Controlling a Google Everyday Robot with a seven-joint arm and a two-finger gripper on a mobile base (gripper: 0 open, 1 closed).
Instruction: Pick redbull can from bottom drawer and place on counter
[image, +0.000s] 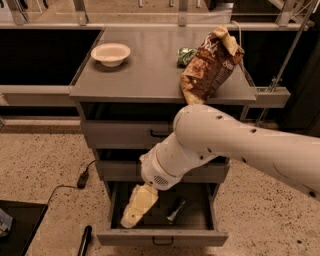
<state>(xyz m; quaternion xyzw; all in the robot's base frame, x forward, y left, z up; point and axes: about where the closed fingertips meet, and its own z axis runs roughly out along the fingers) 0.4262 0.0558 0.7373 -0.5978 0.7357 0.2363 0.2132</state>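
Observation:
The redbull can lies on its side inside the open bottom drawer, right of the middle. My gripper hangs from the white arm into the left part of that drawer, a short way left of the can and apart from it. It holds nothing that I can see. The counter is the flat grey top of the cabinet above.
On the counter stand a white bowl at the back left, a brown chip bag at the right edge and a small green wrapper behind it. Two shallower drawers sit above. A black cable and plug lie on the floor to the left.

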